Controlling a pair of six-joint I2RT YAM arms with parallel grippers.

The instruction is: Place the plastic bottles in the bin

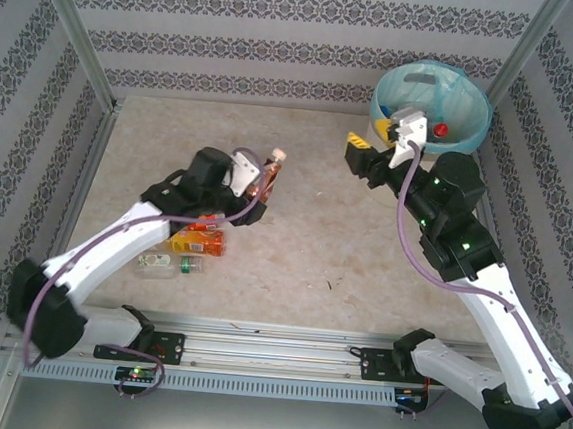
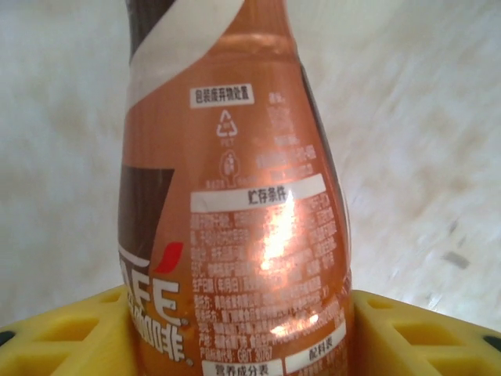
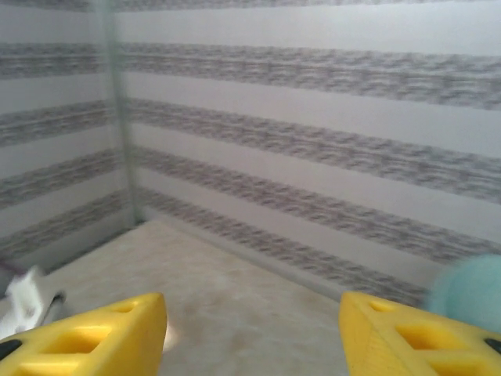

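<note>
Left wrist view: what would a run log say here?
left gripper: holding brown bottle | right gripper: open, empty | bin: far-right corner

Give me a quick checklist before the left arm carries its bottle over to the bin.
1. Left gripper holding the brown-labelled bottle: ok.
2. Bottle lifted off the table: ok.
3. Right gripper open and empty: ok.
4. Way to the bin free: probably not ok, the right arm reaches in beside it.
5. Bin has room: ok.
</note>
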